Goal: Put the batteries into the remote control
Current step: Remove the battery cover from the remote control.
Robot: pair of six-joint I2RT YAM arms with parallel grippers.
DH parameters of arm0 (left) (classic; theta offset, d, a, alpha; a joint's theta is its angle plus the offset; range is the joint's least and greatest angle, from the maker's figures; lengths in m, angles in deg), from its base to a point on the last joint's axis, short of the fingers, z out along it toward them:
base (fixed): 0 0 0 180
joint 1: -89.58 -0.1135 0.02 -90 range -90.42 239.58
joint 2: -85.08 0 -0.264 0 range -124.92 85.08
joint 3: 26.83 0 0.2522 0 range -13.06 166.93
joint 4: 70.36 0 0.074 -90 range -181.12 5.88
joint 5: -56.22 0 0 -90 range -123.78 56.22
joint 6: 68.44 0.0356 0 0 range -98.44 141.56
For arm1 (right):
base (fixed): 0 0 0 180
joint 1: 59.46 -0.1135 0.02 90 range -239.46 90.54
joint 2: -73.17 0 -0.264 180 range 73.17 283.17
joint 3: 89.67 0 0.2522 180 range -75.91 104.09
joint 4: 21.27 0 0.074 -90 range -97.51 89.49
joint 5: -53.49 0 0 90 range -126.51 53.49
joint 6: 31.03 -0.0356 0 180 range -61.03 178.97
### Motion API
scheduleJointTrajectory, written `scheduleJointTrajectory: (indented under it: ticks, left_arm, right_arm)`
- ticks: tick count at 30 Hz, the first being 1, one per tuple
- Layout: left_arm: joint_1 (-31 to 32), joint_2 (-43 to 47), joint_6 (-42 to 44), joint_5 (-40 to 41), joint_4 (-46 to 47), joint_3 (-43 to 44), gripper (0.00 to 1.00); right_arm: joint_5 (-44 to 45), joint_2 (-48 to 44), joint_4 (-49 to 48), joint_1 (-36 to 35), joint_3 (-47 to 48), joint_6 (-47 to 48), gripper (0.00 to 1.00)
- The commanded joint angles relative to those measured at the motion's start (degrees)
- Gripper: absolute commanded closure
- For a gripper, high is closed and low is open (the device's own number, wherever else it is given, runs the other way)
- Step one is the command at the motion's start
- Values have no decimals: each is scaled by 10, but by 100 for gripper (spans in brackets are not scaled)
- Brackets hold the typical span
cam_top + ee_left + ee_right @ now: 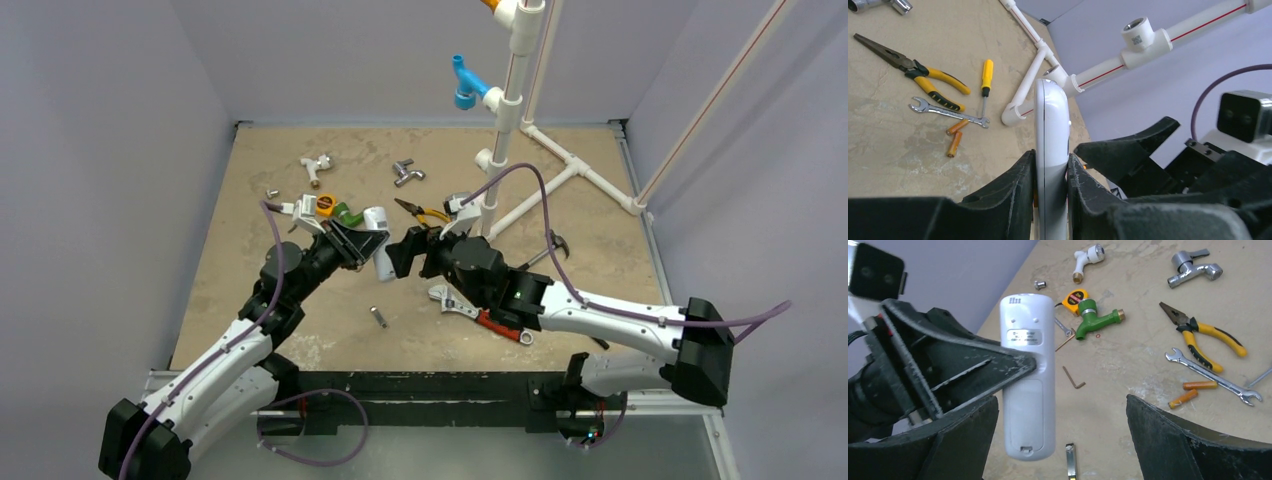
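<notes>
The sandy table fills the walled cell, and a white pipe frame rises from its far right part. Over the middle of the table the left arm and right arm meet nearly nose to nose. The left gripper is clamped on the remote control, its 2 black fingers pressing the front and back at about mid-length, so the handset is held up off the table. From the left wrist it shows edge-on, and to the right wrist camera it turns its plain back with a grey label. The right gripper faces it with jaws spread wide and nothing between them but air and the remote's lower end (whether the near finger touches the case I cannot tell). On the table beyond lie the yellow-handled pliers, and just below them a slim spanner. A green tap lies next to a yellow tape measure, and a chrome tap and a white tap lie farther back. The 2 batteries, both orange, lie close together on the table just beside the spanner, well apart from the remote. A small bent hex key lies near the remote's right edge.
</notes>
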Motion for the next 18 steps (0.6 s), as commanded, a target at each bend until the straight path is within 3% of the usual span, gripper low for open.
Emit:
scheduleJointTrajectory:
  ticks: [1, 10, 18]
  left_arm:
    - [-2, 0, -17, -14, 75, -2, 100]
    - [-3, -16, -16, -23, 85, 2, 100]
    - [-3, -21, -21, -27, 93, 0, 100]
  right_arm:
    - [-97, 37, -8, 27, 29, -66, 3]
    - [-151, 101, -6, 27, 60, -55, 9]
    - [-141, 116, 0, 28, 65, -20, 35]
